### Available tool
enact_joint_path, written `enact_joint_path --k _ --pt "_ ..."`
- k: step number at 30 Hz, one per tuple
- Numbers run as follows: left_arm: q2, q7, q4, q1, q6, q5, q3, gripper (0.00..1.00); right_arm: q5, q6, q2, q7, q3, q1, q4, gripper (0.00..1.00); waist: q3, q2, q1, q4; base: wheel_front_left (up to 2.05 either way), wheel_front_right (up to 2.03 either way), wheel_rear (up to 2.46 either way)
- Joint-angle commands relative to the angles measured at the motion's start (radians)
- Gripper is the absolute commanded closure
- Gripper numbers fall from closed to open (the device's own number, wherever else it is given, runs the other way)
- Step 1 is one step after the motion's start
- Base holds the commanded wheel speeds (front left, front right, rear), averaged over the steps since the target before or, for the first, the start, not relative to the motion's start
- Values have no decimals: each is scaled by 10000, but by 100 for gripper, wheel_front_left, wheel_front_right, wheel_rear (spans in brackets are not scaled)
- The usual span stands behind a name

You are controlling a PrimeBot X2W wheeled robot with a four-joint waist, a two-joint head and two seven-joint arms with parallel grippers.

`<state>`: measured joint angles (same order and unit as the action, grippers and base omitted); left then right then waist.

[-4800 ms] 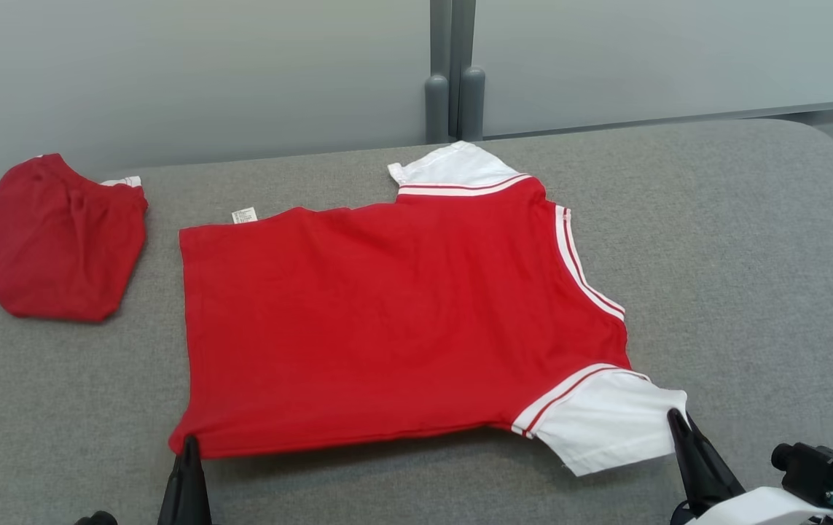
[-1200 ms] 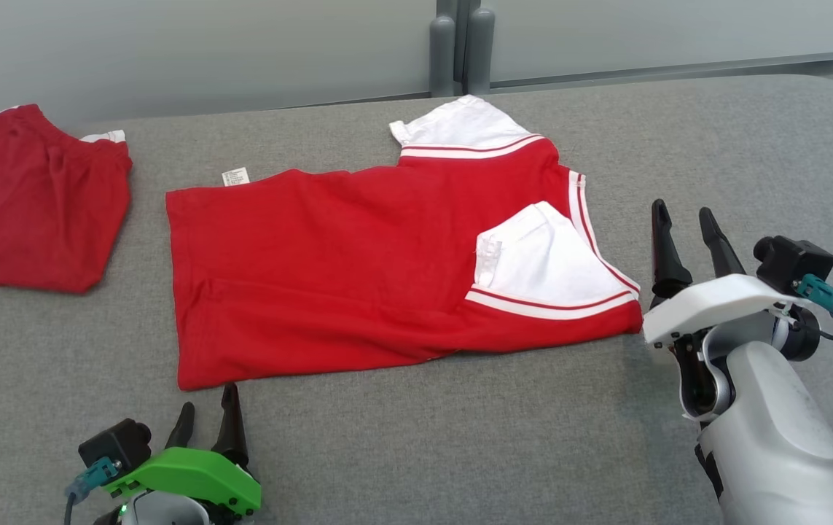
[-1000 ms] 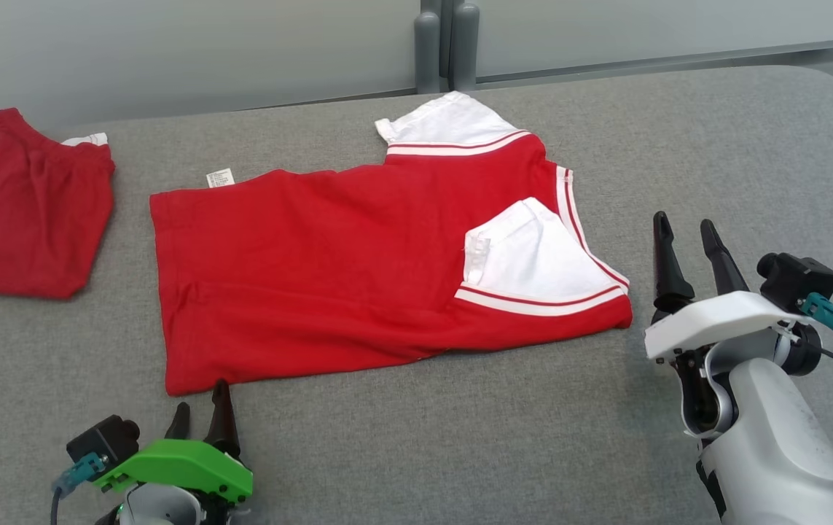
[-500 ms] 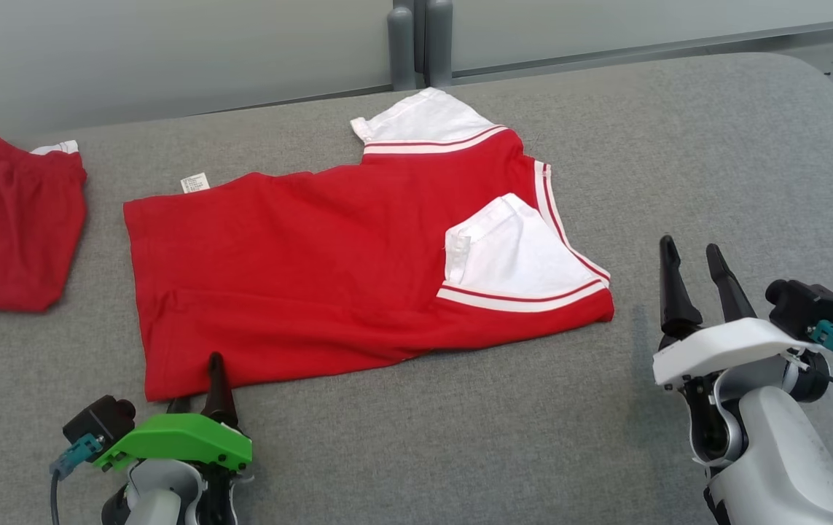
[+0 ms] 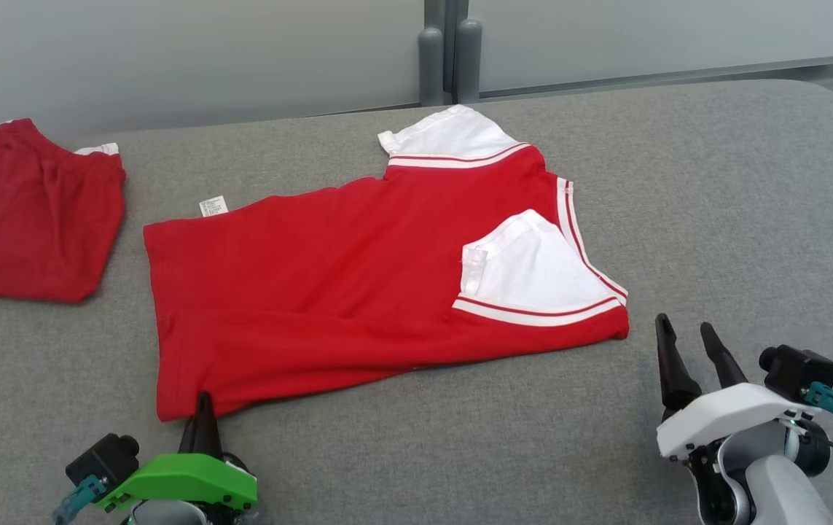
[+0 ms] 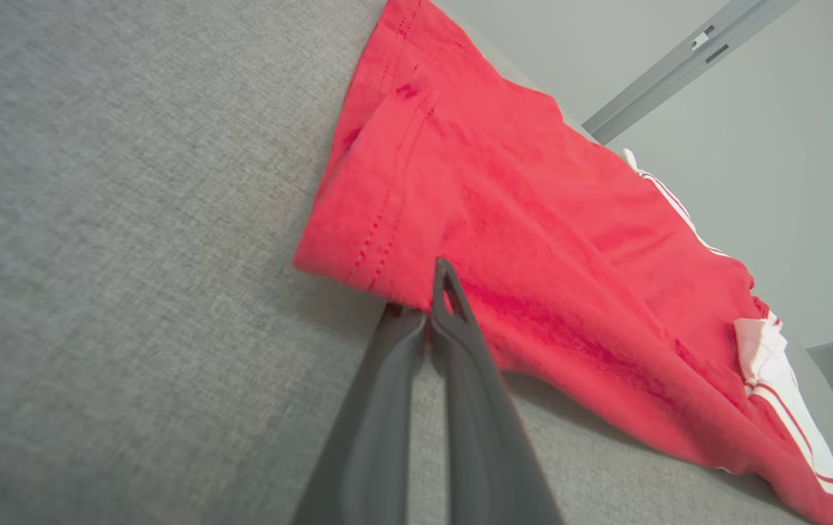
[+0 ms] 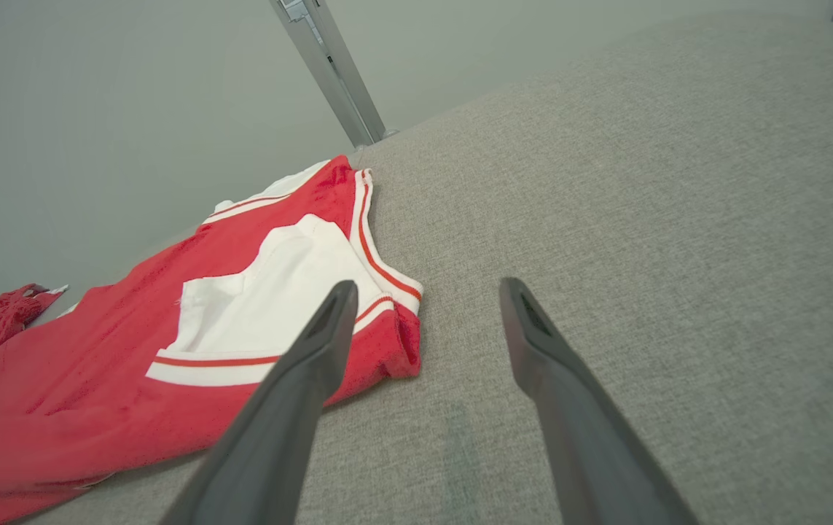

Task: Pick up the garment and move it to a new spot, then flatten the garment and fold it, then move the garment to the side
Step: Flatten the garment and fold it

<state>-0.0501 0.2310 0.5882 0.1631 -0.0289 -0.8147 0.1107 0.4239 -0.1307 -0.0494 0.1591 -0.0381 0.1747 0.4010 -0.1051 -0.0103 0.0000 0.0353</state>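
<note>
The garment (image 5: 314, 292) is a red shirt with white sleeves, spread on the grey padded table (image 5: 715, 204). Its near side is folded inward, so the white near sleeve (image 5: 525, 273) lies on top of the red body. My left gripper (image 5: 201, 412) sits at the near left hem corner. In the left wrist view the left gripper (image 6: 423, 292) is shut on the garment (image 6: 569, 240), one finger above the hem and one below. My right gripper (image 5: 686, 339) stands open just right of the shirt's near right corner, touching nothing. In the right wrist view its fingers (image 7: 427, 288) frame bare table beside the garment (image 7: 95, 364).
A second, darker red piece of clothing (image 5: 37, 211) lies bunched at the table's far left, apart from the shirt. Two grey posts (image 5: 445, 62) rise behind the far edge against a pale wall. The table's right quarter is bare grey cloth.
My left gripper moved onto the near left hem corner and shut on it. My right gripper drew back toward the near edge, staying open. The head camera shifted.
</note>
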Motion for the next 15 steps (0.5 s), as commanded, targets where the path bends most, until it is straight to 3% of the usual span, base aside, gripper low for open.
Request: enact_joint_path --k 1,7,15 --pt "-100 21 -209 -292 96 8 -21 100 147 -1 -23 -98 83 -198 -29 0 57 103 0 -96 0 0 0" --pt "-122 -166 -814 -821 428 -28 -16 100 381 -1 -24 -491 403 -124 551 0 94 103 0 -266 0 0 0" --pt "-99 -333 -1028 -685 631 64 223 100 516 -1 -26 -816 712 1024 2296 0 21 103 0 -515 0 0 0"
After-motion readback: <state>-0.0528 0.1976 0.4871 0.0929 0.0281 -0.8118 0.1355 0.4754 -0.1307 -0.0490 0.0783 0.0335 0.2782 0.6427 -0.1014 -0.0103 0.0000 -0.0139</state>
